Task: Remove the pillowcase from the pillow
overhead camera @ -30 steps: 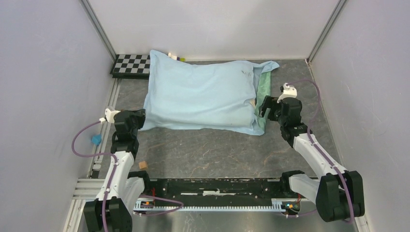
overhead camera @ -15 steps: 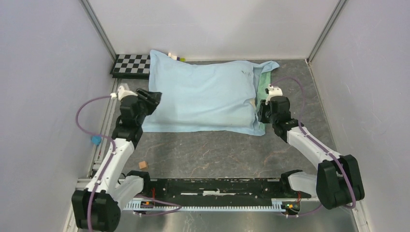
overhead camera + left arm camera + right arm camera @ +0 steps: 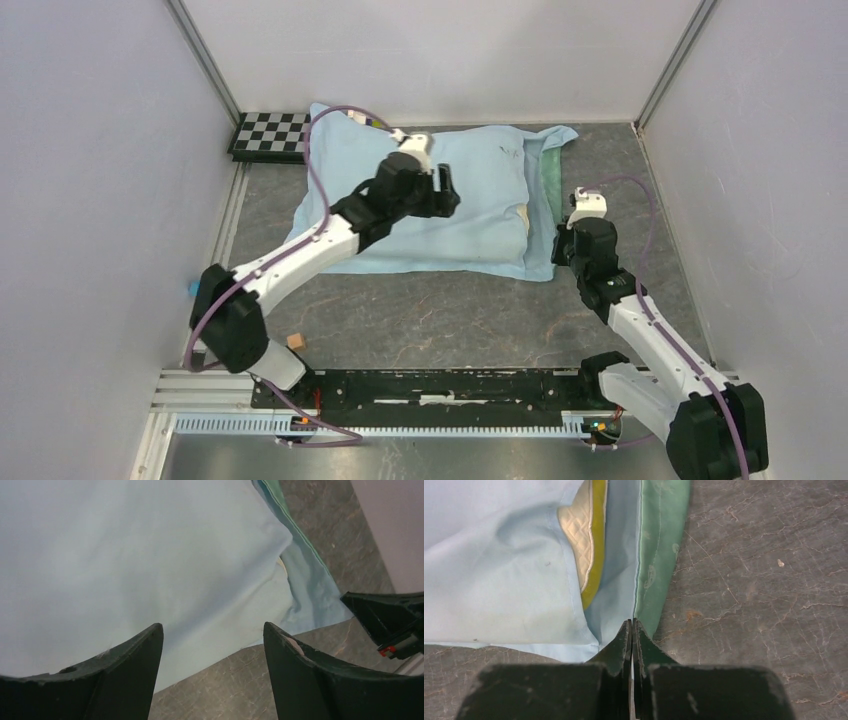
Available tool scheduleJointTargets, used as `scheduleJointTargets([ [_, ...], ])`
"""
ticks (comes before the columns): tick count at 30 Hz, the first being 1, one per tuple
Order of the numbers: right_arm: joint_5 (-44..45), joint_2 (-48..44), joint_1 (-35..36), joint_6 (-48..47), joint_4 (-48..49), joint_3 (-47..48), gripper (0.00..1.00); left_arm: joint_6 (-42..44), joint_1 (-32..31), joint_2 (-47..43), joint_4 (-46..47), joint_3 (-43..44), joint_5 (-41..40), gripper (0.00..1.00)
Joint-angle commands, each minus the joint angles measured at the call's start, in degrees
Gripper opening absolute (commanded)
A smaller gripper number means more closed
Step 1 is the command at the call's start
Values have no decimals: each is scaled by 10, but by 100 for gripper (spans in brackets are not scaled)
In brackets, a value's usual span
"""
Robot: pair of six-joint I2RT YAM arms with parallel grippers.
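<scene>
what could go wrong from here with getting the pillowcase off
The right gripper is shut at the very corner of the pillowcase, beside the green flap; such a thin bite may slip, or hold nothing. The left gripper hangs open above the pillowcase, so nothing pins the pillow; a pull might drag it along.

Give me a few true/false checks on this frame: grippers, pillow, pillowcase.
1. The left gripper stands open above the light-blue fabric pillowcase. True.
2. The cream-yellow quilted pillow lies fully out of the pillowcase. False: only a corner shows at the open end.
3. The right gripper is wide open. False: it is shut on the pillowcase's edge beside the pale green flap.
4. A black-and-white checkerboard lies at the far left of the table. True.
</scene>
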Motion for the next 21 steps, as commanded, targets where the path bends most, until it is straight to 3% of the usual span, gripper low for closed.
scheduleJointTargets([
  [1,24,-27,-1,14,-17,-16,0,154,-57,81,-63,114,-27,80],
  [11,46,-111,-1,45,-1,-71,0,197,-83,290,-142,324,93,78],
  [18,37,-118,-1,50,-4,-70,0,204,-83,408,-211,472,137,77],
  [21,45,-118,-1,50,-7,-65,0,198,-83,432,-216,494,147,76],
])
